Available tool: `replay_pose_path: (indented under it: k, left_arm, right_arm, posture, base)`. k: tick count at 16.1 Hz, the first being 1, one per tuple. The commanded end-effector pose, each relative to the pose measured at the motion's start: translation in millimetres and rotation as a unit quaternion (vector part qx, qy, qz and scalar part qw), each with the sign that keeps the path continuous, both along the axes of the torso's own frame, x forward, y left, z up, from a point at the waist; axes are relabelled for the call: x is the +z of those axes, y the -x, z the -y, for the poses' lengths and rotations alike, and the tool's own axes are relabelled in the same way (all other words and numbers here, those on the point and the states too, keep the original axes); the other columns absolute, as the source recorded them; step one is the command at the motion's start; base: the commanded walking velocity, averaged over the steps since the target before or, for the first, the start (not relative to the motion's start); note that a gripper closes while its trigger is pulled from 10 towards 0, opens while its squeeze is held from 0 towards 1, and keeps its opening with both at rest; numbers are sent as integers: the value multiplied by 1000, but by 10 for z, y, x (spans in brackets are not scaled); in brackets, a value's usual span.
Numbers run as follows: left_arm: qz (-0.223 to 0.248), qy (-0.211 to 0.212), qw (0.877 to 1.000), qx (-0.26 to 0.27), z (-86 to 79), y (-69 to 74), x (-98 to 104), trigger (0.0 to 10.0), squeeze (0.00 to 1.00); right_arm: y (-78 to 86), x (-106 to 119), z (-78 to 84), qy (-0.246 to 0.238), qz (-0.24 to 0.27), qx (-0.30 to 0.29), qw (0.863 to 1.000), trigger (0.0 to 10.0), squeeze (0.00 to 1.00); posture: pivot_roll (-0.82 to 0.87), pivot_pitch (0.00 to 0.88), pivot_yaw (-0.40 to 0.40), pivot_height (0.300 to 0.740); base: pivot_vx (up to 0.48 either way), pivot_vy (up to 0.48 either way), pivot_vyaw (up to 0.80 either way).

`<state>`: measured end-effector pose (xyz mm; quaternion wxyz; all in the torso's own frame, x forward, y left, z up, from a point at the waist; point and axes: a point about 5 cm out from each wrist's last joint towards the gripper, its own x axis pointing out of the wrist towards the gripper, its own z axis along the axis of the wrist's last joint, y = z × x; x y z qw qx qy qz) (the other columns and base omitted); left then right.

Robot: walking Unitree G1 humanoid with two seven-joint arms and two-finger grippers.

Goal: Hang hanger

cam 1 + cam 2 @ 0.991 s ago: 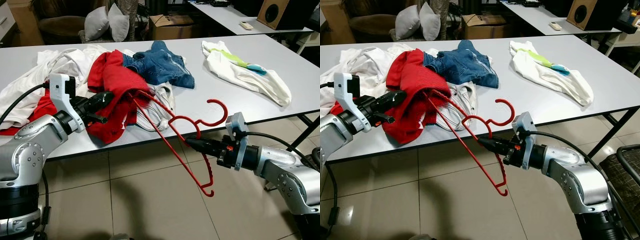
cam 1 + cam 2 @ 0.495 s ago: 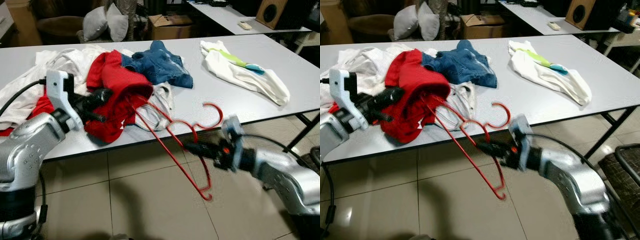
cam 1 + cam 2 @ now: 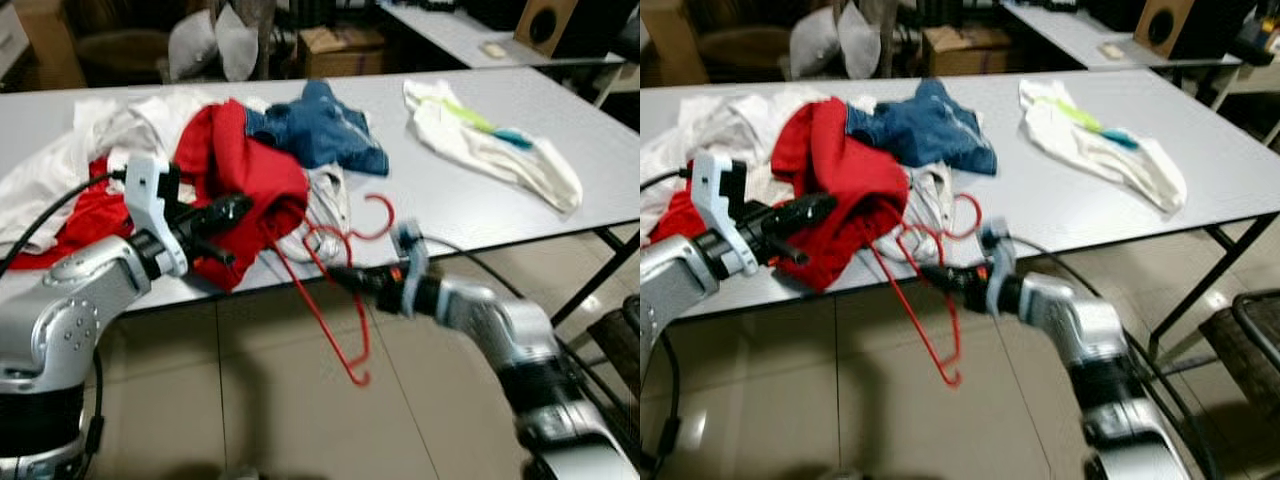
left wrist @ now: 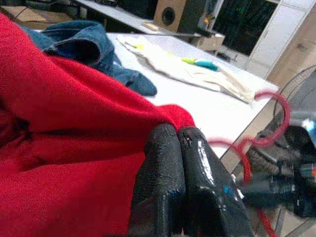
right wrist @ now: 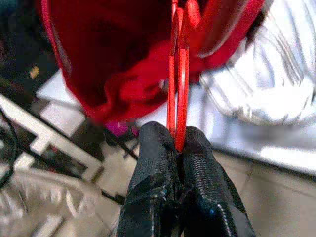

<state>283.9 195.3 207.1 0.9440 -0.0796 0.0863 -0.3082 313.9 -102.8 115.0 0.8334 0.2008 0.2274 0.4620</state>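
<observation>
My right gripper is shut on a red plastic hanger just off the table's front edge. One hanger arm reaches up into a red garment on the table; the other arm hangs down over the floor. In the right wrist view the hanger's thin bars run from between my right gripper's fingertips into the red cloth. My left gripper is shut on the red garment's edge, and in the left wrist view its fingertips press together on the red fabric.
The grey table also carries blue jeans, white clothes, a striped white garment and a white shirt at the right. Tiled floor lies below, with a table leg at the right.
My right gripper has carried the hanger left and closer to the table edge, so its arm sits deeper in the red garment. The left gripper has shifted right with the cloth.
</observation>
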Motion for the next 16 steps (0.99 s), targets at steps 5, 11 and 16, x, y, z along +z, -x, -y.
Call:
replay_pose_path:
  k: [5,11,16]
  left_arm:
    - [-41,-138,990,13,-129,79,-252,0,0]
    - [-67,-75,988,-114,59,338,-134,0,0]
    - [-80,-39,976,-200,141,531,-30,0,0]
  right_arm:
    - [-256,186,-37,-133,-31,-87,987,10000,0]
    - [-433,416,-529,-282,-75,-151,944,10000,0]
    - [-460,514,-794,-320,-89,-159,930,10000,0]
  posture:
    - [-11,0,-7,740]
    - [28,6,23,740]
    - [58,3,15,740]
  base:
    - [0,0,0]
    - [0,0,0]
    - [0,0,0]
